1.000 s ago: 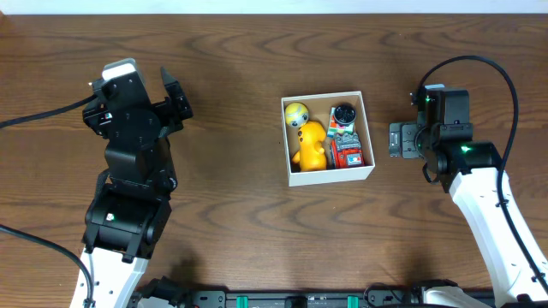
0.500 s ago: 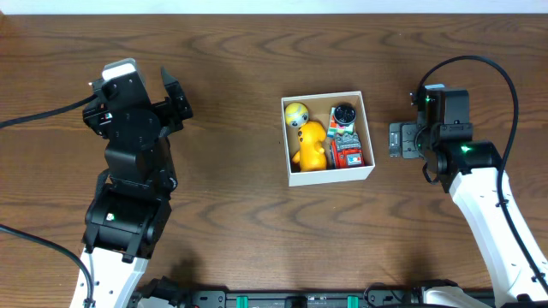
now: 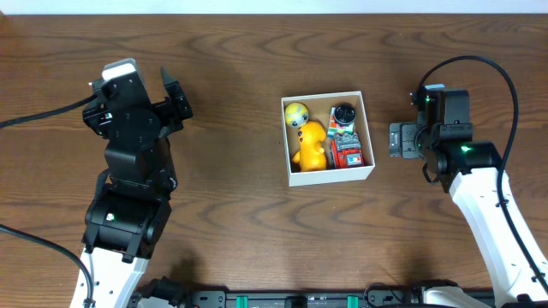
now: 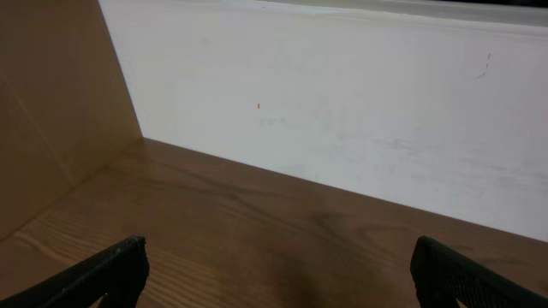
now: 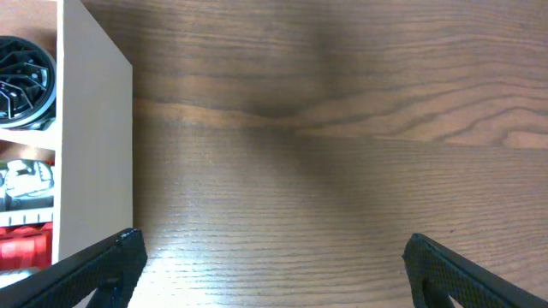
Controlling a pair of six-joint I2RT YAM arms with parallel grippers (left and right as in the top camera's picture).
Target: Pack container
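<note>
The container (image 3: 332,177), a small square white box, sits at the middle of the table. Inside it are a yellow figure toy (image 3: 310,144), a black round toy (image 3: 344,114) and a red and white toy (image 3: 347,151). My right gripper (image 3: 399,139) stands open just right of the box, apart from it. In the right wrist view the right gripper (image 5: 274,252) has bare wood between its fingers, with the container's wall (image 5: 94,145) at the left. My left gripper (image 3: 175,98) is open far to the left; in its own view the left gripper (image 4: 278,265) holds nothing.
Dark wooden table (image 3: 257,51) all round the box. A white wall (image 4: 342,111) and a light wooden side board (image 4: 51,111) bound the table's far-left corner in the left wrist view. A black cable (image 3: 479,64) loops above the right arm.
</note>
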